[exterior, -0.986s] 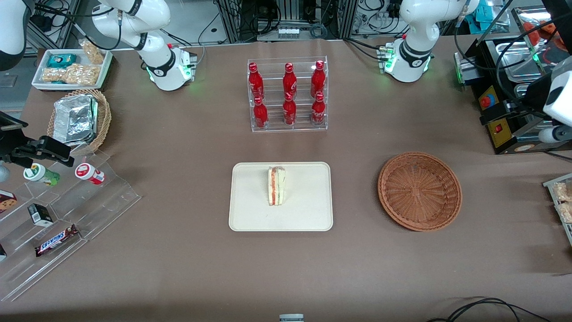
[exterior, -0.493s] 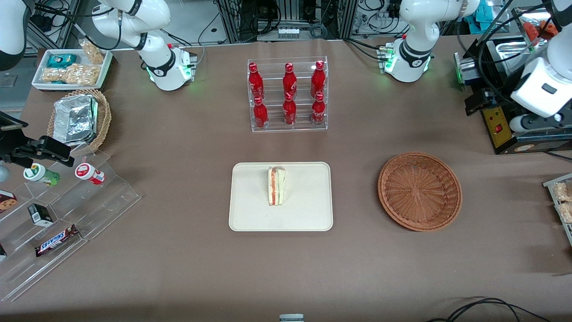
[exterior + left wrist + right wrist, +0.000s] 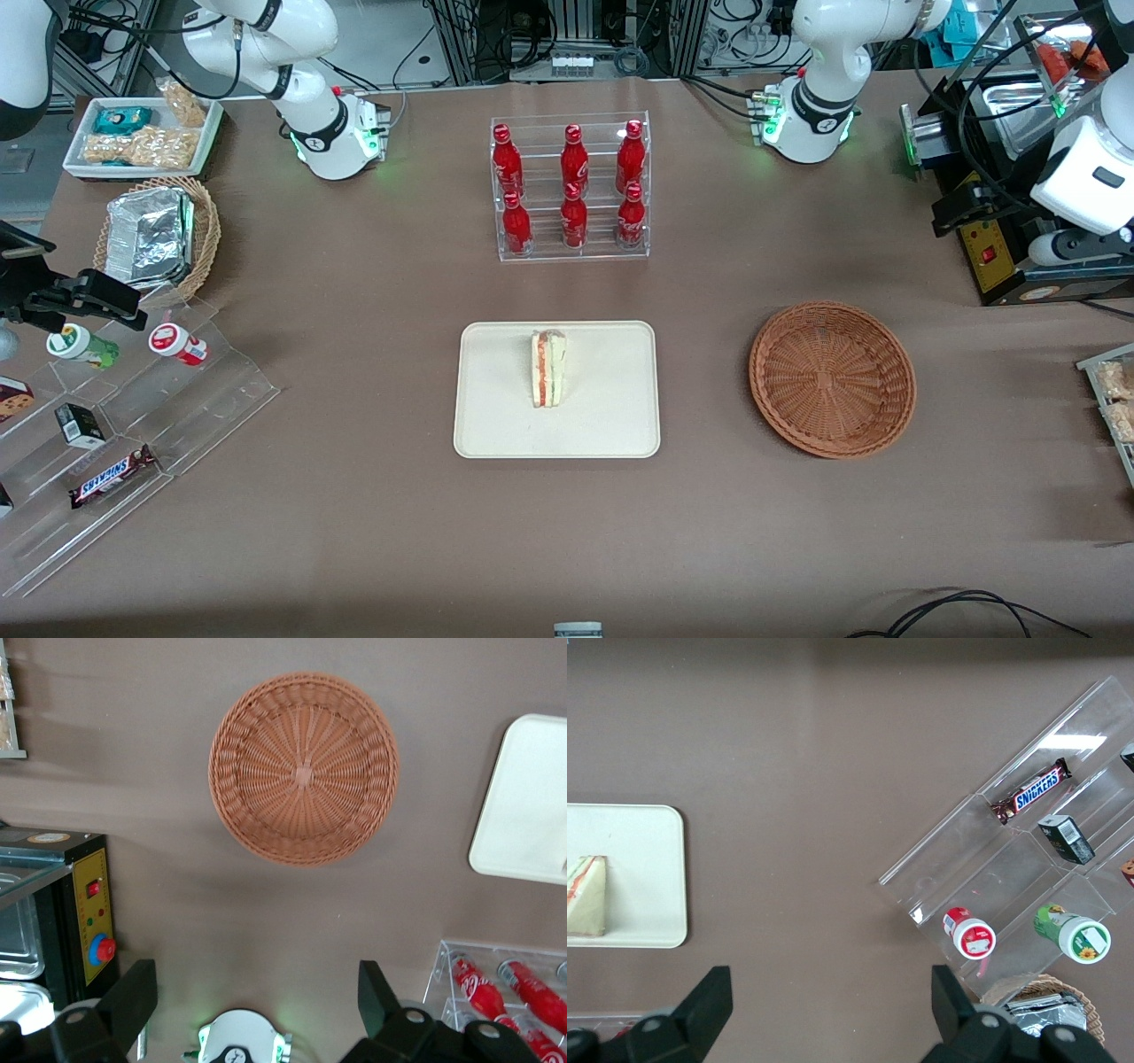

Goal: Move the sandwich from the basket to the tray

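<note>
The sandwich (image 3: 548, 368) stands on its edge on the tray (image 3: 611, 425), near the tray's middle, its orange-red and green filling stripes showing along the cut face. The basket (image 3: 832, 378) sits beside the tray toward the working arm's end of the table, apart from it, with nothing inside its woven bowl.

The gripper (image 3: 257, 997) hangs high above the table at the working arm's end, well away from both tray and sandwich. Its jaws are spread wide apart and hold nothing. In the wrist view the two dark fingers (image 3: 133, 997) frame bare brown tablecloth (image 3: 266, 912), with the basket lying out ahead of the jaws rather than between them, and a corner of the tray off to one side. A black control box (image 3: 84, 926) with a red button sits close beside one finger.
</note>
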`<action>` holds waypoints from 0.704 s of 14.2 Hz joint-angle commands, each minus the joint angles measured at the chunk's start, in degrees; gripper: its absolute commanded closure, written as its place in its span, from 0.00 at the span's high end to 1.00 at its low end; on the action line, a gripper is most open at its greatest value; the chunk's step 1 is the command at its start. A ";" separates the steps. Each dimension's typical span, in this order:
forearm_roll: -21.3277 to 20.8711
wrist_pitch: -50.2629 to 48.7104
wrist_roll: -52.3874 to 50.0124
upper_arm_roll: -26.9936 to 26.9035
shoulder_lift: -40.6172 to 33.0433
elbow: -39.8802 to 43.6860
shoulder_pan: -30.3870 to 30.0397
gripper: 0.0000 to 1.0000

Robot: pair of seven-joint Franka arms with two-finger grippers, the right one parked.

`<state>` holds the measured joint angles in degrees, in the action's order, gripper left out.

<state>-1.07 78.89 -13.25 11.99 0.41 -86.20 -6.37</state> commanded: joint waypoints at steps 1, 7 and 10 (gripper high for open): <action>0.45 1.18 -1.78 -0.13 -2.16 -1.61 0.13 1.00; 0.45 0.74 -1.43 -0.13 -1.90 -0.64 0.22 1.00; 0.54 0.92 -1.25 -0.21 -1.90 -0.64 0.04 1.00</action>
<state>-1.01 79.16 -14.00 12.01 -0.24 -86.13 -6.36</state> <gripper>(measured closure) 0.000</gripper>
